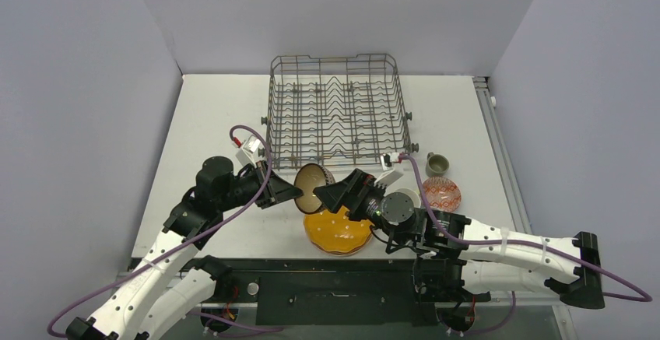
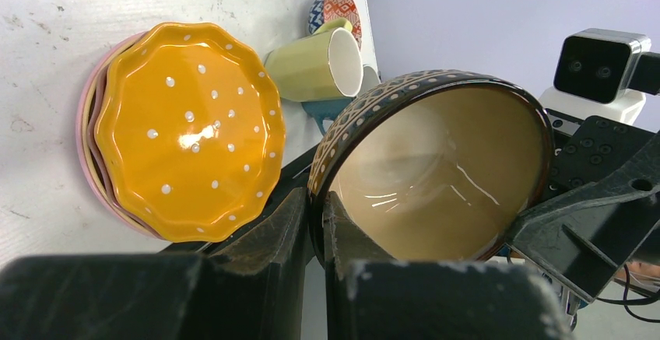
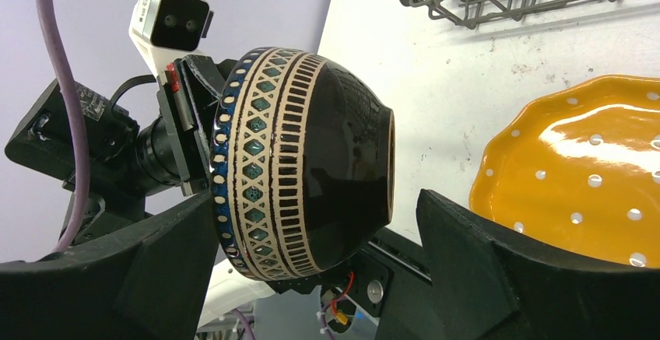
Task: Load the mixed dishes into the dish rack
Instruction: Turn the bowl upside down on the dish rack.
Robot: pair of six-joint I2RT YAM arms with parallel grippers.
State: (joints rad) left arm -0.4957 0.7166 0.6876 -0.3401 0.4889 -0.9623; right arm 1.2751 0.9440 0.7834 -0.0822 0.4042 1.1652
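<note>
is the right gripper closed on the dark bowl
No, the right gripper stands open around the dark bowl, gaps showing at both fingers.

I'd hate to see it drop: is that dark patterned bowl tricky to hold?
Probably slippery: the bowl has a shiny glaze. It looks like rigid ceramic, likely breakable. The left gripper pinches only its rim, so it might swivel.

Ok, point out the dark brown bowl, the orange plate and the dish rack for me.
dark brown bowl (image 3: 342, 145): right wrist view, on its glossy dark outer wall.
orange plate (image 2: 187, 130): left wrist view, on the middle of its dotted top face.
dish rack (image 1: 335, 114): top external view, on its bare wire floor among the tines.
</note>
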